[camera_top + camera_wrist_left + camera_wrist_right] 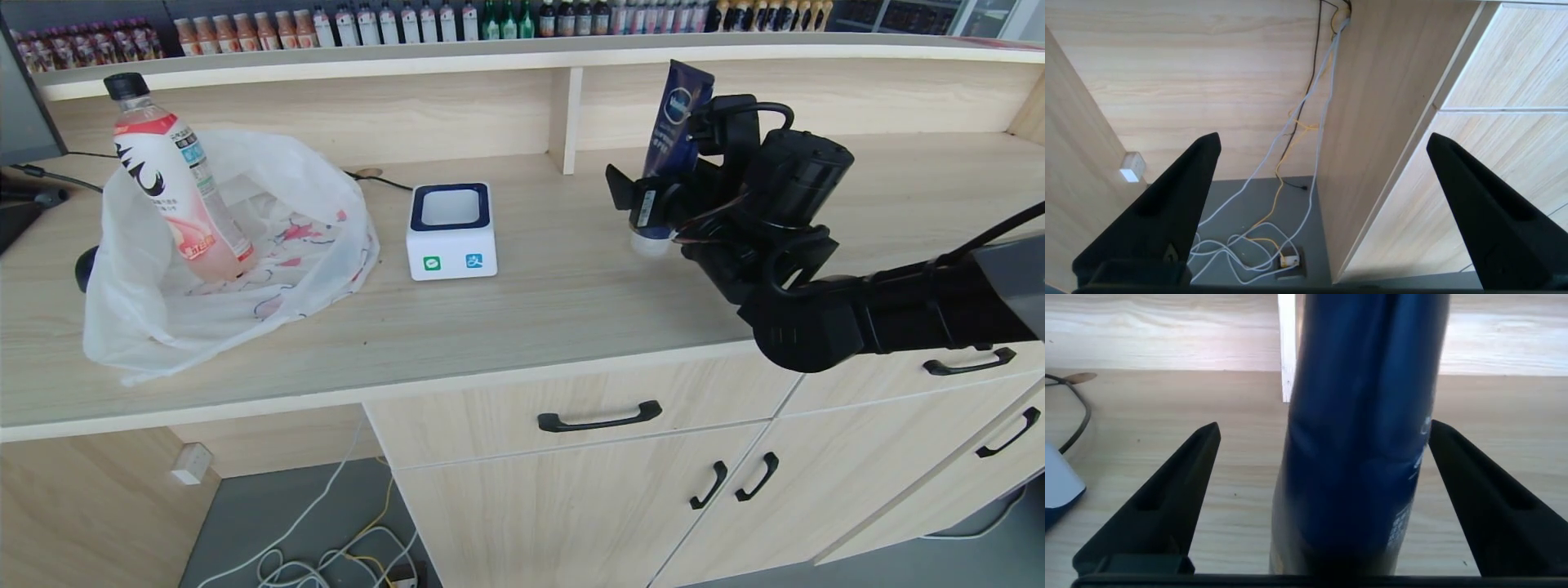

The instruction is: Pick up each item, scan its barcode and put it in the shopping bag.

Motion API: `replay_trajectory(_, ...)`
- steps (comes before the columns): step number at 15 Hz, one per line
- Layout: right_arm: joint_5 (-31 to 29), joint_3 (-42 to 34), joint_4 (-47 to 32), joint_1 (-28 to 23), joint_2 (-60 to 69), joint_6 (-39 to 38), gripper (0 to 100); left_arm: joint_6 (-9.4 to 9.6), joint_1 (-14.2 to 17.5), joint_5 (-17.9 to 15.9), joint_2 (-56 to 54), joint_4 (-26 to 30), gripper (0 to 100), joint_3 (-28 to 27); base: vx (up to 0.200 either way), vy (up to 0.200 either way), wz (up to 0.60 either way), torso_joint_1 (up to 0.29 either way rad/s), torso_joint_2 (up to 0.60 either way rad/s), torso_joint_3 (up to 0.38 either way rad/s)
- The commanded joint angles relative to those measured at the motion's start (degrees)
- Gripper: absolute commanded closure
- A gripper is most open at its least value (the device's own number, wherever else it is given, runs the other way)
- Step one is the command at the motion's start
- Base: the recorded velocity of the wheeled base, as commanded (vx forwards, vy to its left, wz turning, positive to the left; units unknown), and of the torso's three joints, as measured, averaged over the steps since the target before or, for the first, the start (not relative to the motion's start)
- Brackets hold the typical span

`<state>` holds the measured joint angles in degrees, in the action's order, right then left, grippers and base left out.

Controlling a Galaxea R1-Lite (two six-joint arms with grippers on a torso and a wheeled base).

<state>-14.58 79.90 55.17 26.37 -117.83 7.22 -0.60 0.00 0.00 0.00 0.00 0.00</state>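
A dark blue tube [673, 106] stands upright on its white cap on the wooden counter [571, 294], right of centre. My right gripper [657, 196] is open around its lower part, with a gap between each finger and the tube [1364, 416] in the right wrist view. A white scanner [451, 219] with a dark-rimmed window sits mid-counter. To the left lies the white plastic shopping bag [310, 212], with a pink drink bottle [184, 180] leaning inside it. My left gripper [1323, 139] hangs open and empty below counter level, over the floor cables [1266, 237].
An upright wooden divider [571, 114] stands just behind the tube, under a shelf lined with bottles [490, 20]. A dark monitor edge [24, 106] and a cable are at the far left. Drawers with black handles [600, 420] front the counter.
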Motion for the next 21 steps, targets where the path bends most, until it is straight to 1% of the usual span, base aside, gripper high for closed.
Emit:
replay_trajectory(1, -0.01, -0.18, 0.02, 0.09, -0.03, -0.01, 0, -0.02, 0.00, 0.09, 0.00, 0.00, 0, 0.00, 0.000, 0.000, 0.00, 0.000, 0.00, 0.000)
replay_trajectory(10, -0.01, 0.17, 0.02, 0.17, -1.17, -0.01, 0, -0.02, 0.00, 0.00, 0.00, 0.00, 0, 0.00, 0.000, 0.000, 0.00, 0.000, 0.00, 0.000)
replay_trajectory(11, -0.10, 0.17, 0.02, 0.17, -1.17, 0.08, 100, -0.02, 0.00, 0.00, 0.00, 0.00, 0, 0.00, 0.000, 0.000, 0.00, 0.000, 0.00, 0.000)
replay_trajectory(21, -0.01, 0.17, 0.02, 1.41, -0.11, -0.01, 100, -0.02, 0.00, 0.00, 0.00, 0.00, 0, 0.00, 0.000, 0.000, 0.00, 0.000, 0.00, 0.000)
